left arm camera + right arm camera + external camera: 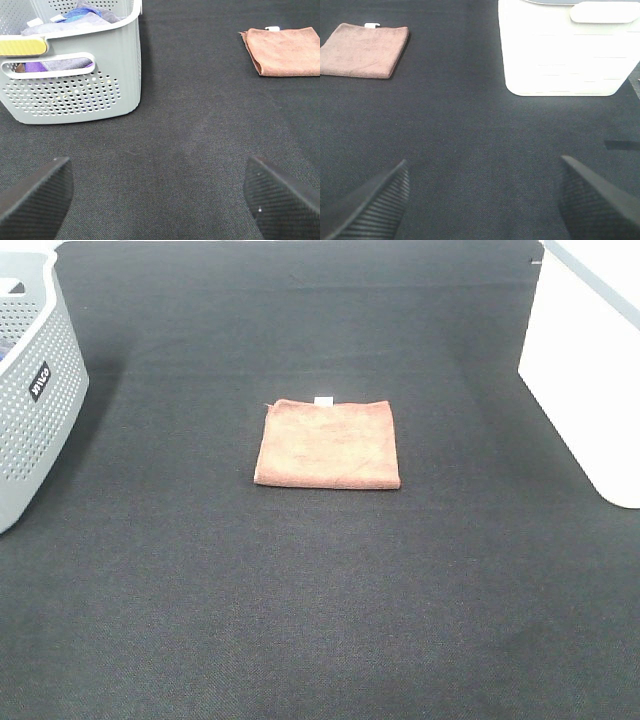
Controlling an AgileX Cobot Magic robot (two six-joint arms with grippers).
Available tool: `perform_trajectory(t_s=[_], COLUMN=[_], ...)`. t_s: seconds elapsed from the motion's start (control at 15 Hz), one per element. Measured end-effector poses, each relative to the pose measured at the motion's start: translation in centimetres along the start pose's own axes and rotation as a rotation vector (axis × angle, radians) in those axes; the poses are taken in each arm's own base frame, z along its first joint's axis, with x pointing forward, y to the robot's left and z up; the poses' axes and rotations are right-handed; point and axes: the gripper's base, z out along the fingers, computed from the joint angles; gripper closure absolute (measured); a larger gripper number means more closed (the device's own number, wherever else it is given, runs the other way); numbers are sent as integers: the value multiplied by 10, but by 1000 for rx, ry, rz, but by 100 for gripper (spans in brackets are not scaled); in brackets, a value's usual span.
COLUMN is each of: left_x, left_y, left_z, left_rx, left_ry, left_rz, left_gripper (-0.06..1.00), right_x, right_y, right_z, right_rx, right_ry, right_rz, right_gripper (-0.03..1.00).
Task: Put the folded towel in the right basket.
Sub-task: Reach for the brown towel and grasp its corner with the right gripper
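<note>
A folded brown towel point(328, 444) with a small white tag lies flat at the middle of the dark table. It also shows in the left wrist view point(283, 51) and in the right wrist view point(364, 50). The white right basket point(588, 370) stands at the right edge; the right wrist view point(565, 50) shows its side. My left gripper point(160, 200) is open and empty, well short of the towel. My right gripper point(482, 200) is open and empty, between towel and basket but nearer the camera. Neither arm shows in the high view.
A grey perforated basket point(30, 390) stands at the left edge; the left wrist view point(75, 75) shows several cloths inside it. The black table mat point(320, 620) covers the whole work surface.
</note>
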Motion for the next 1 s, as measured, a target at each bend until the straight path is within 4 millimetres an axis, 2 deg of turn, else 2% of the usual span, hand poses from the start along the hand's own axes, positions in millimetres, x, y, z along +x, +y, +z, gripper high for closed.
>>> perform_trajectory(t_s=[1.0], left_x=[0], left_y=[0], left_z=[0], left_rx=[0], left_ry=[0], left_rz=[0], left_gripper=[7], right_x=[0], right_y=[0], right_z=[0], right_rx=[0], right_ry=[0], right_rz=[0], right_gripper=[21])
